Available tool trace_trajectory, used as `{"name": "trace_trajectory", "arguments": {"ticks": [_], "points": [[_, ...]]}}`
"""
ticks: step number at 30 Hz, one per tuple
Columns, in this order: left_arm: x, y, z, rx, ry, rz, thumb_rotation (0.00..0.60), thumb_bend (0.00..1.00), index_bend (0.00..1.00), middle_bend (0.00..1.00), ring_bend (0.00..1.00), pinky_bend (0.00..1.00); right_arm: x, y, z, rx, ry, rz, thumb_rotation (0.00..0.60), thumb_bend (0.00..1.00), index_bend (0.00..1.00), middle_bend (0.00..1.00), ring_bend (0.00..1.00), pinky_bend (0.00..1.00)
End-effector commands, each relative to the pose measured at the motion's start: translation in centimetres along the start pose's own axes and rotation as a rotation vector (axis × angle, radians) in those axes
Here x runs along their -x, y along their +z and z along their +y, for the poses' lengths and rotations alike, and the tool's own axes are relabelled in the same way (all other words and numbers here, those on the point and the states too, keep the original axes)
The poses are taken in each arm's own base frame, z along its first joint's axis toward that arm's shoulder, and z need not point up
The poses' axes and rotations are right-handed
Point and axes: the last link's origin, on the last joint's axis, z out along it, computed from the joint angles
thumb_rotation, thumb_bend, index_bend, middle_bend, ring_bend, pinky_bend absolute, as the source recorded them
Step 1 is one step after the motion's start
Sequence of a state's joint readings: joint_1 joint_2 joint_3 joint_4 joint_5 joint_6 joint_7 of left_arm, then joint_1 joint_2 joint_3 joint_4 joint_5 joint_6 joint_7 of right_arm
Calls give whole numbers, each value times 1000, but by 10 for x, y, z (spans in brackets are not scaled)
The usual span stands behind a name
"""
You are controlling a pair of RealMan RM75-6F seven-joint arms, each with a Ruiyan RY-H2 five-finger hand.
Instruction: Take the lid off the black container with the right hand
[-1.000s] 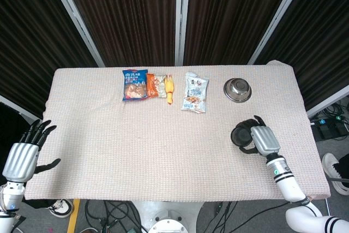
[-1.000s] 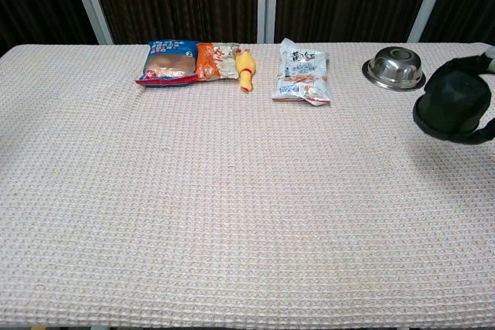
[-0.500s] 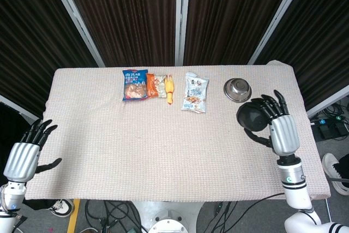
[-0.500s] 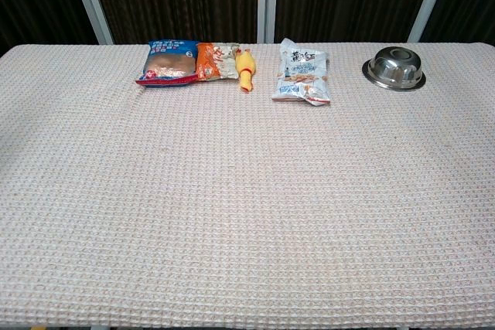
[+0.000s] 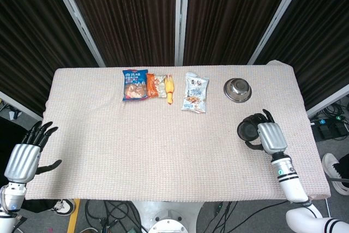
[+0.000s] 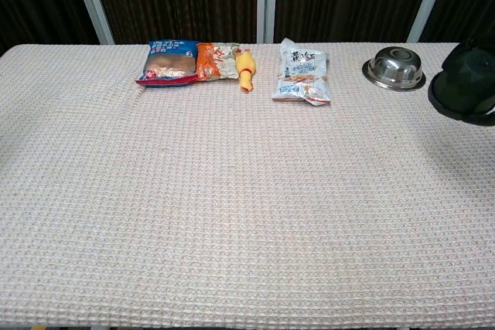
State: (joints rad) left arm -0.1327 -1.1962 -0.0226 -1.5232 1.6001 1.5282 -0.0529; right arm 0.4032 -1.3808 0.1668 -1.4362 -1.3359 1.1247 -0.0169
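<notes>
Your right hand point(image 5: 269, 136), the silver one low on the right side of the head view, has its dark fingers wrapped around the round black container point(image 5: 248, 130), which sits at the right part of the pale woven tablecloth point(image 5: 163, 145), just below the small shiny steel bowl point(image 5: 238, 89). In the chest view that same black container point(image 6: 466, 86) shows at the far right edge, partly cut off by the frame, with the steel bowl point(image 6: 394, 67) just to its left (you cannot tell from either view whether the lid is on, or whether the container touches the cloth). Your left hand point(image 5: 24, 156) hangs at the lower left corner of the head view, off the table's edge, fingers spread apart and holding nothing; the chest view does not show it. Along the top of the table lies a row of things: a blue snack packet point(image 5: 134, 84) at the upper left, an orange-and-white snack packet point(image 5: 156, 85) touching it, a small yellow rubber chicken toy point(image 5: 169, 89) just beside that, and a white snack packet with blue print point(image 5: 196, 92) a little further right, apart from the bowl. Behind the table hang dark ribbed curtains point(image 5: 131, 15) divided by pale metal bars.
</notes>
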Motion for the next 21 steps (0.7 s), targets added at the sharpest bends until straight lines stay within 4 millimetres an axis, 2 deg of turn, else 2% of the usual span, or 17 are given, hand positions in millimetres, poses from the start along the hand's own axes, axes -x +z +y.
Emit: {"name": "trace_trajectory", "arguments": {"ticks": [1, 4, 9, 12, 14, 16, 18, 19, 21], "points": [[-1, 0, -1, -4, -2, 4, 600, 86, 151, 83, 0, 170, -6, 11, 7, 39, -66, 13, 600, 208, 455, 488, 158, 0], [-3, -1, -2, -9, 0, 9, 600, 86, 151, 83, 0, 170, 12, 23, -27, -37, -48, -63, 600, 207, 454, 487, 158, 0], [-8, -2, -8, -30, 3, 21, 600, 86, 151, 83, 0, 170, 53, 42, -119, -220, 52, -218, 600, 208, 453, 487, 157, 0], [-8, -1, -12, -38, 4, 14, 600, 86, 151, 83, 0, 170, 56, 46, -148, -269, 84, -243, 600, 208, 447, 486, 157, 0], [-7, 0, -13, -36, 0, 10, 600, 86, 151, 83, 0, 170, 45, 46, -143, -242, 95, -206, 600, 208, 442, 484, 157, 0], [-5, 1, -12, -28, -4, 7, 600, 86, 151, 82, 0, 170, 20, 44, -113, -164, 87, -127, 600, 208, 441, 484, 157, 0], [-3, 1, -11, -22, -9, 1, 600, 86, 151, 83, 0, 170, -6, 36, -72, -70, 60, -56, 600, 208, 441, 484, 156, 0], [-1, 1, -11, -20, -11, -3, 600, 86, 151, 83, 0, 170, -22, 28, -42, 2, 42, -20, 600, 208, 441, 484, 156, 0], [1, 2, -10, -17, -14, -9, 600, 86, 151, 83, 0, 170, -37, 11, -1, 103, 24, -2, 600, 208, 441, 484, 155, 0]]}}
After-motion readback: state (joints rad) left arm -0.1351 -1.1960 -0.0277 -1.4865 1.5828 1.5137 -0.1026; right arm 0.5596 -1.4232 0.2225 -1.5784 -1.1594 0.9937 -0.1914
